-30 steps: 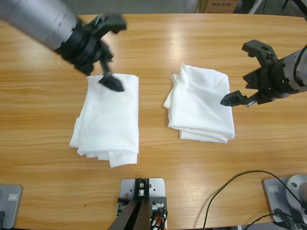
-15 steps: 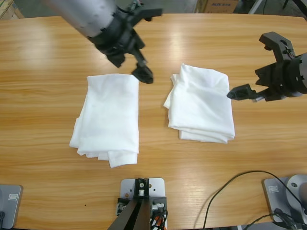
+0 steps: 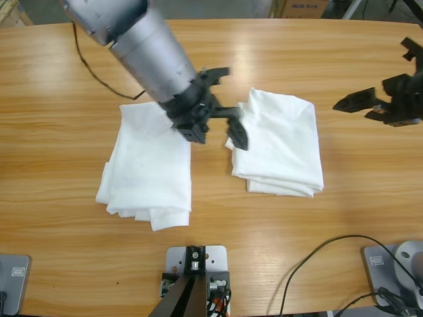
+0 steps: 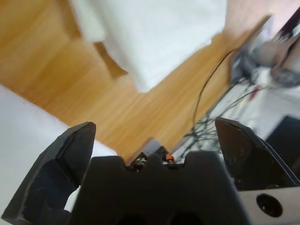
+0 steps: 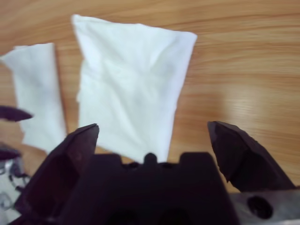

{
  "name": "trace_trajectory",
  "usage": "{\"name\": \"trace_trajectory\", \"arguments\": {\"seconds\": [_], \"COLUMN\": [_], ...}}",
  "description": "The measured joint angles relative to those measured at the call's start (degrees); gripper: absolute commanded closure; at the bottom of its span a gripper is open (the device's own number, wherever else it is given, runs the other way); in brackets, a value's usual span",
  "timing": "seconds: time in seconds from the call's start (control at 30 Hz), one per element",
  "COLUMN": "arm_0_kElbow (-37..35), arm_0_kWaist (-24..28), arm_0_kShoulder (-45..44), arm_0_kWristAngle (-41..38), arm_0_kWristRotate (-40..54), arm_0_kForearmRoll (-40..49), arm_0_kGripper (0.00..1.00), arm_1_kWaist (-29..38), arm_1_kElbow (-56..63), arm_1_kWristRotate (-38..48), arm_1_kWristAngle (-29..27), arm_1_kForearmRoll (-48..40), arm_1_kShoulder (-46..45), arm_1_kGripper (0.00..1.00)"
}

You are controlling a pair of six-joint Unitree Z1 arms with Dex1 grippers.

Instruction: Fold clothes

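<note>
Two folded white clothes lie on the wooden table: a left bundle and a right bundle. My left gripper reaches in from the upper left and hovers open over the gap between them, one jaw at the right bundle's left edge. Its wrist view shows the right bundle ahead and the left bundle at the side. Open and holding nothing, my right gripper stays at the table's right edge, apart from the cloth. Its wrist view shows the right bundle and the left one.
A black cable curls over the table's front right corner. Another thin cable trails behind the left arm. A cardboard box stands beyond the far edge.
The left arm swung from the left bundle's top edge rightward and down to the gap between the bundles. The right gripper drew back to the right and up, away from the right bundle.
</note>
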Motion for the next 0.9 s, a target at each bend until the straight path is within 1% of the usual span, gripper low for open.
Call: {"name": "trace_trajectory", "arguments": {"seconds": [0.1, 0.2, 0.27, 0.43, 0.5, 0.6, 0.73, 0.77, 0.8, 0.83, 0.87, 0.9], "arm_0_kElbow": [9.24, 15.9, 17.13, 16.81, 16.69, 16.37, 14.99, 14.57, 14.33, 14.27, 14.27, 14.19], "arm_0_kWaist": [5.35, 8.46, 8.93, 7.86, 6.94, 4.93, 3.08, 2.89, 2.74, 2.57, 2.33, 2.02], "arm_0_kShoulder": [0.0, 0.01, 0.22, 1.84, 2.66, 4.17, 5.52, 5.77, 5.93, 6.01, 6.06, 6.15], "arm_0_kWristAngle": [-5.35, -7.49, -8.08, -8.08, -8.07, -7.79, -5.08, -4.63, -4.19, -3.66, -3.03, -2.46], "arm_0_kWristRotate": [-2.41, -4.1, -5.64, -11.18, -13.47, -16.66, -20.0, -20.61, -21.47, -22.53, -23.71, -25.09], "arm_0_kForearmRoll": [-6.97, -14.66, -19.11, -26.63, -28.85, -31.53, -33.24, -33.36, -33.44, -33.5, -33.52, -33.55], "arm_0_kGripper": [0.004, 0.0, 0.0, 0.004, 0.178, 0.225, 0.226, 0.244, 0.287, 0.369, 0.428, 0.441], "arm_1_kWaist": [-2.28, -3.55, -3.82, -4.19, -4.27, -4.3, -4.95, -5.4, -6.23, -7.12, -7.83, -8.59], "arm_1_kElbow": [0.0, -0.17, -0.46, -0.96, -1.14, -1.42, -1.88, -1.92, -1.93, -1.93, -1.94, -1.99], "arm_1_kWristRotate": [-2.46, -3.64, -4.06, -5.27, -5.89, -6.51, -7.18, -7.29, -7.37, -7.42, -7.42, -7.42], "arm_1_kWristAngle": [4.73, 6.65, 7.03, 7.14, 7.14, 7.14, 7.14, 7.29, 7.68, 8.24, 9.01, 9.77], "arm_1_kForearmRoll": [0.47, 0.77, 1.46, 3.38, 3.73, 3.98, 3.99, 3.99, 3.99, 3.99, 3.99, 3.99], "arm_1_kShoulder": [-0.04, 0.15, 0.39, 1.5, 1.83, 2.49, 4.15, 4.58, 4.88, 5.07, 5.21, 5.34], "arm_1_kGripper": [0.087, 0.087, 0.087, 0.087, 0.087, 0.087, 0.087, 0.087, 0.087, 0.087, 0.087, 0.087]}}
